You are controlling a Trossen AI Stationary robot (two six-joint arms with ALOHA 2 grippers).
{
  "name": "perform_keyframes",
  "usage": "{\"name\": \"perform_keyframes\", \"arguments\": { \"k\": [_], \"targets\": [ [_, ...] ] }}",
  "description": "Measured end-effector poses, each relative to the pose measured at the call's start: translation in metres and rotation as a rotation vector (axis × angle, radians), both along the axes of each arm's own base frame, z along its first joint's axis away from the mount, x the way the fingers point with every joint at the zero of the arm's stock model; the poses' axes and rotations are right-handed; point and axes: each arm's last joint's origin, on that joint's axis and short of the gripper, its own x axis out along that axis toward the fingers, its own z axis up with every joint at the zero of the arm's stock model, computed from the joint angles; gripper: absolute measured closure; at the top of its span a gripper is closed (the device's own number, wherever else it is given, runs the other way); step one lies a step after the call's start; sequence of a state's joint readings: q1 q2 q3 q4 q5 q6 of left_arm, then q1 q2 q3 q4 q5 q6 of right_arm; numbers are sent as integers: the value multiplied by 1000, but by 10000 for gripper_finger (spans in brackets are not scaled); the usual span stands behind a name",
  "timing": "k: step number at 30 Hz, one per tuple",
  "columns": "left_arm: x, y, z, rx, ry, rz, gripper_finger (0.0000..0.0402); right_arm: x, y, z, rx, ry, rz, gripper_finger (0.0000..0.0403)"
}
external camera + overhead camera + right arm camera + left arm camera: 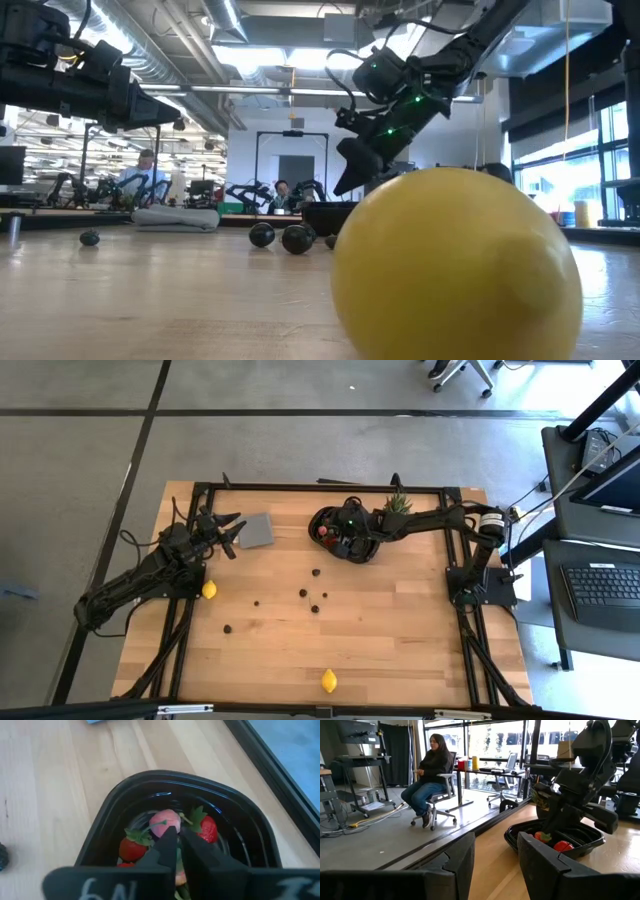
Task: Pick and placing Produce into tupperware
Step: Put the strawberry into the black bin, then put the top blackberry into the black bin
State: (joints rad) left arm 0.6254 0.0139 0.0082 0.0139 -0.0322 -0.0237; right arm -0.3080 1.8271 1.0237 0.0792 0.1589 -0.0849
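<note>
The black tupperware [322,520] sits at the table's far middle and holds red strawberry pieces [207,829]. My right gripper [177,836] slants down into it, nearly shut, with nothing between its fingers. Loose produce lies on the wood: dark berries [316,572] near the middle, one lemon [209,589] at the left and another lemon [329,680] near the front edge. That front lemon [455,265] fills the low view. My left gripper [228,532] hovers level at the far left, open, with nothing between its fingers. My right gripper is above the pink strawberry piece, holding nothing, with only a thin gap between the two fingers. The fingers slant down into the tupperware from the table's right. Whether the piece rests on the tray's floor cannot be told.
A flat grey square piece [257,531] lies between my left gripper and the tray. A spiky green plant [398,503] stands just behind my right arm. A black frame [300,487] borders the table. A person [431,772] sits on a chair beyond the table.
</note>
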Motion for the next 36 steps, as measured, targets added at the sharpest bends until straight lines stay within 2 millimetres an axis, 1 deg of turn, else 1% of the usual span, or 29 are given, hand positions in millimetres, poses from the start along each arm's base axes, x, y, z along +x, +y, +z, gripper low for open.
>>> {"name": "perform_keyframes", "arguments": {
  "k": [3,6,10,14,16,18,19,21,23,25,29,31,36],
  "targets": [
    [0,0,0,0,0,0,261,0,0,0,1,0,0,348],
    [0,0,0,0,0,0,261,0,0,0,-5,5,8,316],
    [0,0,0,0,0,0,261,3,-1,6,-19,18,24,252],
    [0,0,0,0,0,0,261,13,-1,23,-25,41,46,183],
    [0,0,0,0,0,0,261,19,5,33,-25,55,124,157],
    [0,0,0,0,0,0,261,24,18,39,-9,82,286,139],
    [0,0,0,0,0,0,261,26,27,41,8,85,358,133],
    [0,0,0,0,0,0,261,30,41,43,15,73,443,126],
    [0,0,0,0,0,0,261,32,54,41,2,75,479,124],
    [0,0,0,0,0,0,261,31,62,36,-11,98,486,124],
    [0,0,0,0,0,0,261,34,70,25,-5,110,464,124],
    [0,0,0,0,0,-1,261,39,70,18,1,93,461,128],
    [0,0,0,-1,2,-1,261,44,70,-6,65,132,480,146]
  ]
}}
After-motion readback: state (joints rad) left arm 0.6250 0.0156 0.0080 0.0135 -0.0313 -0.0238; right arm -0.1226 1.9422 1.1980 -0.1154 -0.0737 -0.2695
